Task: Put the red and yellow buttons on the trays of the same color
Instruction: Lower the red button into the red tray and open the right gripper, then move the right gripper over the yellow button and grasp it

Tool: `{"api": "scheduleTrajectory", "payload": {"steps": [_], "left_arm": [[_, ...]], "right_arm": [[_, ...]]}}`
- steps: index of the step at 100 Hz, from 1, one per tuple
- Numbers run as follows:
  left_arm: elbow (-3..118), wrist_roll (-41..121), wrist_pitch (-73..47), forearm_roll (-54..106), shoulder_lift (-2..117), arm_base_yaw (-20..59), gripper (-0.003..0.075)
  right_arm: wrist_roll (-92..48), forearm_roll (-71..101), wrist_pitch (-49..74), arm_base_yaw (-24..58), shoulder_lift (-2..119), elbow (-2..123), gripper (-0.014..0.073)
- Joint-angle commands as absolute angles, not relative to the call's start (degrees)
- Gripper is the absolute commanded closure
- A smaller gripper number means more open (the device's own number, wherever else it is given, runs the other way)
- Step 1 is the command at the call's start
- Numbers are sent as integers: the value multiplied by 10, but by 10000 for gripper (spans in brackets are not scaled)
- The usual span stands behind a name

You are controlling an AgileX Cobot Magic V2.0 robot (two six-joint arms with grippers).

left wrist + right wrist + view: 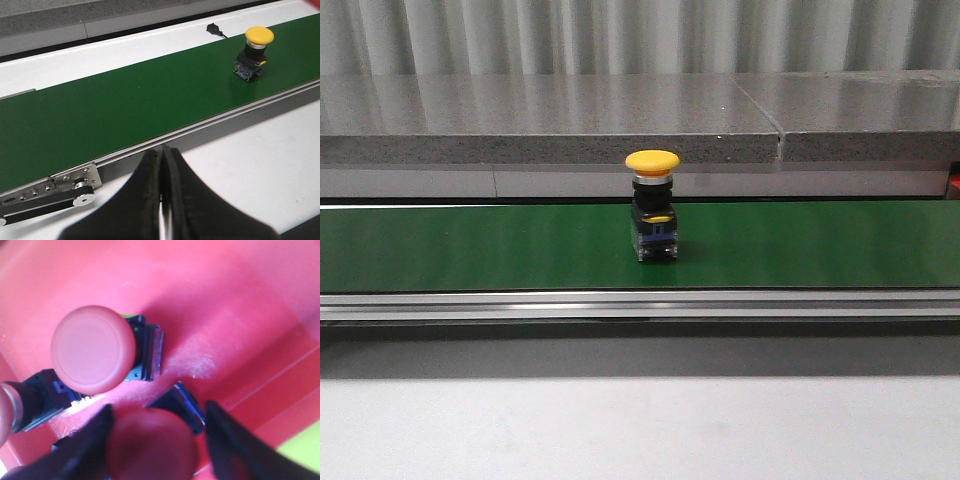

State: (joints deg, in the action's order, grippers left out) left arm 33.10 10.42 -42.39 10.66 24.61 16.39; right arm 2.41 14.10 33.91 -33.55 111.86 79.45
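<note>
Yellow button (652,207) upright mid-belt, well beyond left gripper (162,165), fingers pressed together, empty; right gripper (157,432) spread around a red button (152,445) over red tray (240,310).

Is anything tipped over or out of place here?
Nothing stands out. The yellow button stands upright on the green belt, and the red buttons sit in the red tray.

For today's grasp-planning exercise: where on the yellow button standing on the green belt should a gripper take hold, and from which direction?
Probably from above. The yellow button stands upright on the green belt, its wide mushroom cap over a narrower black body. Lower open fingers past the cap and close on the body's flat sides just beneath it; the overhanging cap should help stop slipping.
</note>
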Motion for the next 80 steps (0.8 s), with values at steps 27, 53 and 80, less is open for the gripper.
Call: {"api": "scheduleTrajectory", "payload": {"steps": [27, 53, 80], "left_arm": [[347, 104, -383, 117, 248, 169, 741], [347, 104, -383, 117, 248, 169, 741], [347, 104, -383, 117, 248, 169, 741]], "right_arm": [[20, 138, 322, -339, 1041, 812, 34], [3, 138, 352, -335, 968, 811, 34], [-6, 138, 378, -317, 881, 769, 34]]}}
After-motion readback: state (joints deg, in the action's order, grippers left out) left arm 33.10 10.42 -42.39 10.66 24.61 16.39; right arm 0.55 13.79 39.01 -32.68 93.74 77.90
